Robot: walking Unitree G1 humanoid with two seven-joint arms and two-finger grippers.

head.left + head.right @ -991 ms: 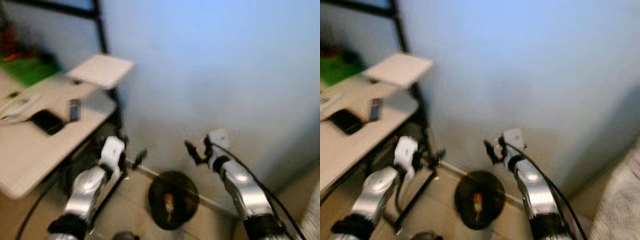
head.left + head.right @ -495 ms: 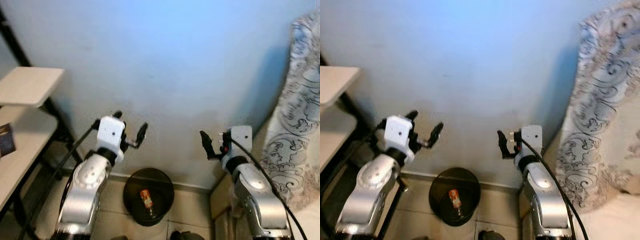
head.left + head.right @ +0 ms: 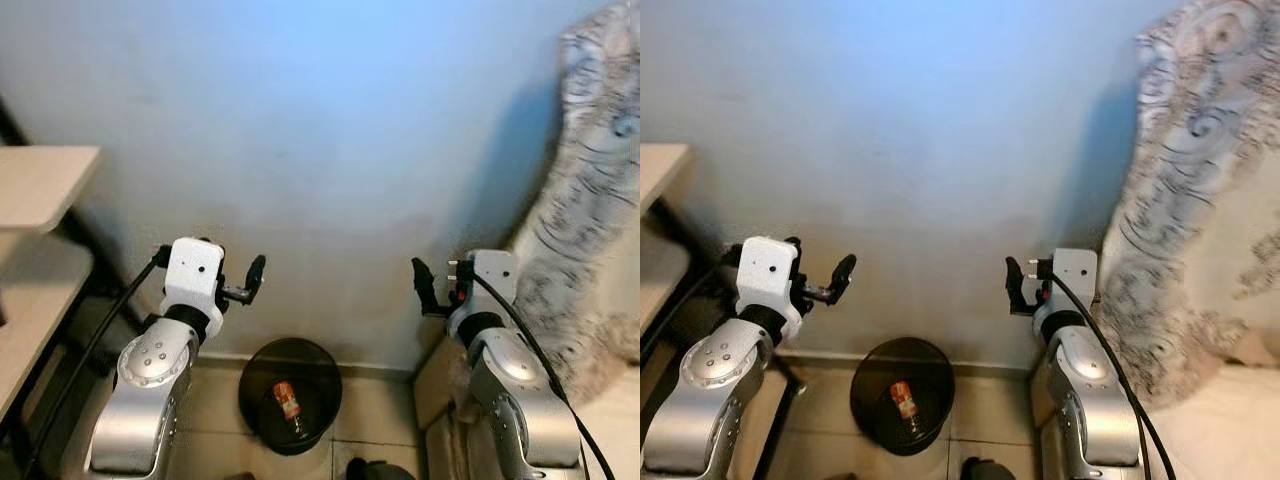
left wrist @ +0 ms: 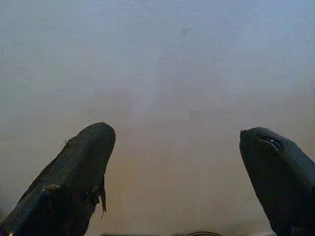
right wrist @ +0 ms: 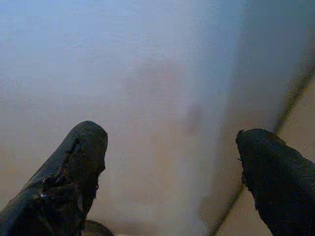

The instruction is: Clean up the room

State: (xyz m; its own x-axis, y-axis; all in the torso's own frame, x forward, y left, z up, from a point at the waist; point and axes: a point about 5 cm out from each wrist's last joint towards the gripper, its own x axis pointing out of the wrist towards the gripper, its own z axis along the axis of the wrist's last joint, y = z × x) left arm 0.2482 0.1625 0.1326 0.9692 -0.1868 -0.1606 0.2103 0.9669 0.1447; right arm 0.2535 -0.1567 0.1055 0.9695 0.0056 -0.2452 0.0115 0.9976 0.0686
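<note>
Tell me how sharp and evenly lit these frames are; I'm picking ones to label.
Left eye view: mostly sharp, the patterned blanket slightly smeared, a shadow on the wall beside it. Right eye view: similar; the black bin is readable. Left wrist view: soft, the open left hand dark against the pale wall. Right wrist view: soft, the open right hand dark too.

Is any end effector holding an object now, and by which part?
No. The left end effector and the right end effector are both open and empty.
</note>
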